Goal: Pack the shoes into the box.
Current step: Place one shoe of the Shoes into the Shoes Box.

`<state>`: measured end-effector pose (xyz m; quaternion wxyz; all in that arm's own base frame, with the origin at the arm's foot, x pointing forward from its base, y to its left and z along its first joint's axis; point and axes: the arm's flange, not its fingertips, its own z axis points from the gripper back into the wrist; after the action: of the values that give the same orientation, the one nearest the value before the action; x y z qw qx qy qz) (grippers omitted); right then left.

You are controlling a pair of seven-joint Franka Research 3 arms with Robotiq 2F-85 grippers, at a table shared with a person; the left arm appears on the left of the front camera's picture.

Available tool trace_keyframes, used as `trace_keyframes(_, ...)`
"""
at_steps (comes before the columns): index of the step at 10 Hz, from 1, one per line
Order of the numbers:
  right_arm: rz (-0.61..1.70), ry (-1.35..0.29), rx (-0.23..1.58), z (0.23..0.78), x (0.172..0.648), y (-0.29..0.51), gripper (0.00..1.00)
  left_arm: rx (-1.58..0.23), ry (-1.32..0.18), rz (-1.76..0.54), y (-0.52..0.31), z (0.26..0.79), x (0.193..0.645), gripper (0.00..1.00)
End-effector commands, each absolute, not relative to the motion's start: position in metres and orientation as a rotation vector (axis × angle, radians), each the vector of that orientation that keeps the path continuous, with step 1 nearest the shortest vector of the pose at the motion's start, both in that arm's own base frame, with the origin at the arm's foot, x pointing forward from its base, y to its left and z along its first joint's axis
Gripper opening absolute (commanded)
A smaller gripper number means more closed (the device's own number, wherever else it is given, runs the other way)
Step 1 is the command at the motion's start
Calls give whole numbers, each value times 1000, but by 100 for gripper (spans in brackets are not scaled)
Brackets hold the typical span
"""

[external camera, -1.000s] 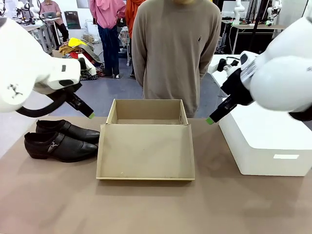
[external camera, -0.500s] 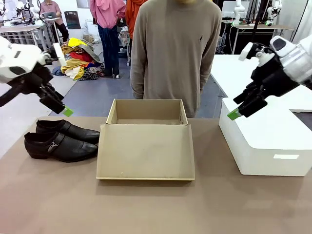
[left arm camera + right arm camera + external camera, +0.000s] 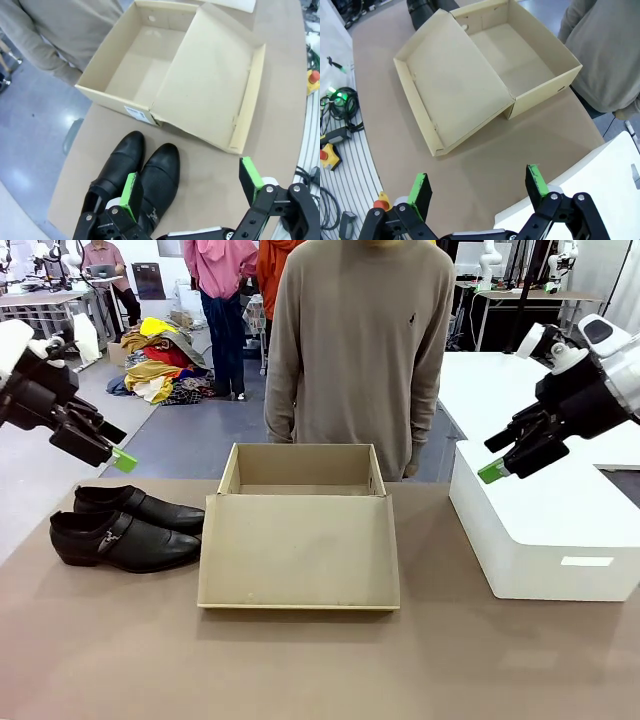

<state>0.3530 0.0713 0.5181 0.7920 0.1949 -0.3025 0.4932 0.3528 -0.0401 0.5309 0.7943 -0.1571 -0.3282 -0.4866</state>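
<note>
Since 0.5 s ago both arms sit farther outward; left gripper (image 3: 118, 457) and right gripper (image 3: 492, 472) hang wide open, holding nothing. The shoes (image 3: 125, 528) lie near the table (image 3: 300, 670) left edge, just beside the open box (image 3: 300, 545).

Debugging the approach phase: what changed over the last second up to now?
Both arms swung outward. The left claw moved left and slightly up, away from the shoebox, to above the shoes. The right claw moved right and slightly up, toward the white box. Both claws are open; nothing was gripped or released. Shoes, open shoebox, white box and the person stayed put.
</note>
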Motion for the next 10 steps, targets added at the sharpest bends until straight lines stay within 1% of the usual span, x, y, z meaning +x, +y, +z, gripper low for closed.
trace_keyframes(1,1095,-661,410,517,361,77,100,-325,-701,-1053,-41,532,352,100)
trace_keyframes(2,1061,-651,419,518,353,71,100,-325,-701,-1053,-41,532,352,100)
trace_keyframes(10,1061,-651,419,518,353,71,100,-325,-701,-1053,-41,532,352,100)
